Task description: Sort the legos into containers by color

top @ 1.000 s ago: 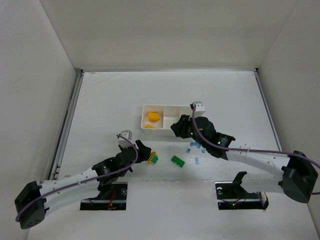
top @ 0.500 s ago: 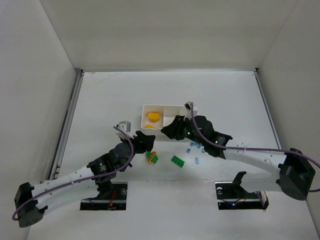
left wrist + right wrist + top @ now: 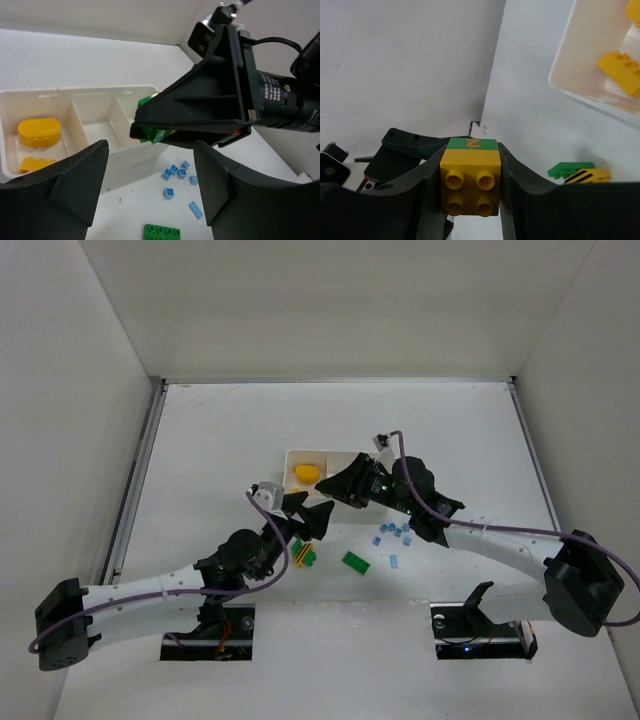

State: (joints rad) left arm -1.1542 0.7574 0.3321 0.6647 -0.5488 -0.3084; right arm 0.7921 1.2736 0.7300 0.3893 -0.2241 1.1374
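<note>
My right gripper (image 3: 471,150) is shut on a yellow lego with a green lego marked "2" (image 3: 471,143) stuck to its far side. In the top view the right gripper (image 3: 335,492) hangs at the front edge of the white containers tray (image 3: 340,453). The left gripper (image 3: 310,520) is open, empty, and points at the right one from just in front. In the left wrist view, between the left gripper's (image 3: 150,165) fingers, I see the held green lego (image 3: 150,131) and the tray (image 3: 125,155). Two yellow legos (image 3: 39,132) lie in its left compartment.
Several light blue legos (image 3: 395,532) lie scattered in front of the tray's right end. A flat green lego (image 3: 355,561) and a green piece beside a yellow black-striped one (image 3: 305,556) rest on the table in front of the tray. White walls enclose the table.
The left gripper has risen from beside the striped piece up and right toward the right gripper, opening wider. The right gripper has swung left along the tray's front, still holding its brick.
</note>
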